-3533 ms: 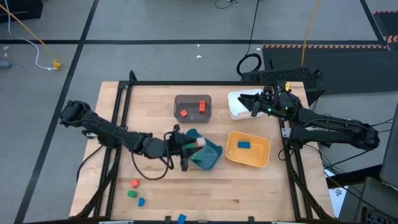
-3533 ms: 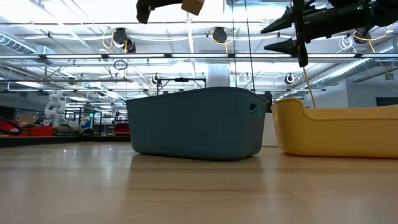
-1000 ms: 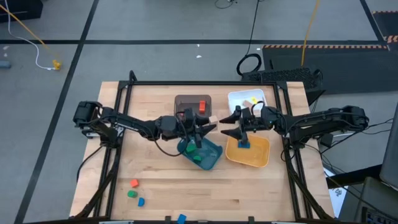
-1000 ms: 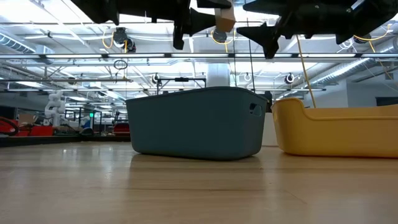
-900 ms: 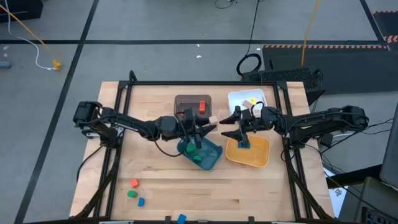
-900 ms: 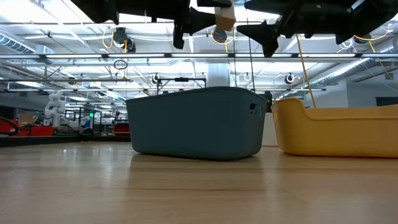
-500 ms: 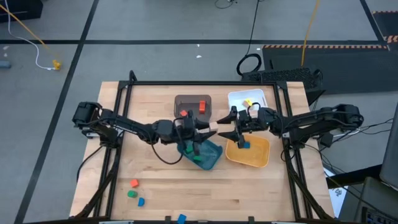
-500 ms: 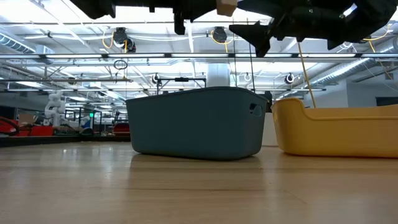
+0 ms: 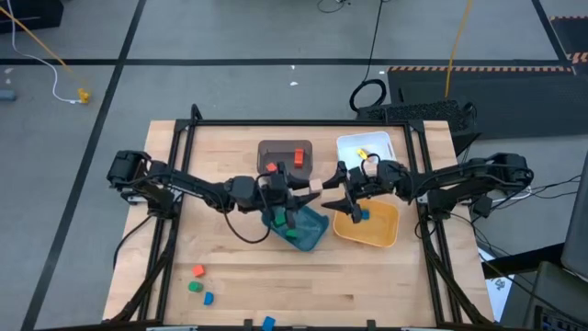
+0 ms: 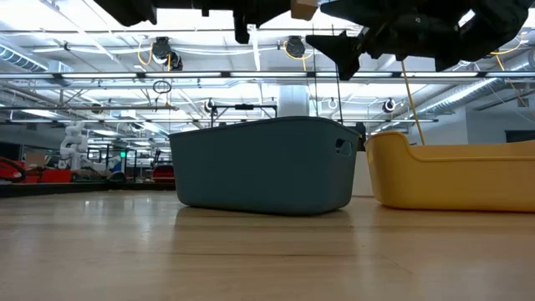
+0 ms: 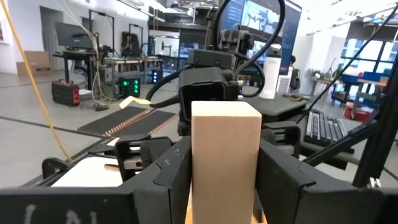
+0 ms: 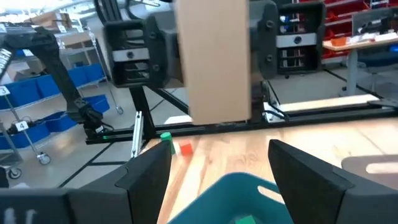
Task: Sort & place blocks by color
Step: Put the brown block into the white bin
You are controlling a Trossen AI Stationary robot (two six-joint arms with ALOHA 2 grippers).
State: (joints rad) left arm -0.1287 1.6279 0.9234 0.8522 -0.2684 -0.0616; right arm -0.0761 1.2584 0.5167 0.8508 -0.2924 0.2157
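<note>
My left gripper [image 9: 306,189] is shut on a plain light-wood block [image 9: 316,187], held in the air above the teal tray [image 9: 310,232]. The block fills the left wrist view [image 11: 225,155] and shows in the right wrist view [image 12: 214,59]. My right gripper [image 9: 333,188] is open and faces the block from the table's right. Its fingertips stand just short of the block and are apart from it. In the low view the block [image 10: 303,8] and the right gripper [image 10: 334,43] are at the top edge. Orange [image 9: 198,270], green [image 9: 194,286] and blue [image 9: 209,298] blocks lie near the table's near-left corner. My left gripper pinches the wood block between its two fingers [image 11: 171,168], one on each of two opposite side faces [image 11: 199,186]. The fingers come level from the table's left. The block is lifted clear above the teal tray and stands upright between the fingers.
The grey tray [image 9: 285,145] holds two red blocks, the yellow tray [image 9: 381,234] holds a blue block, and the white tray [image 9: 354,145] holds a pale piece. A green block lies in the teal tray. Another blue block [image 9: 267,322] lies at the near edge. A black frame borders the table.
My right gripper has moved toward the table's left, closing on the block, and stayed open. My left gripper has risen a little with the block, still shut on it.
</note>
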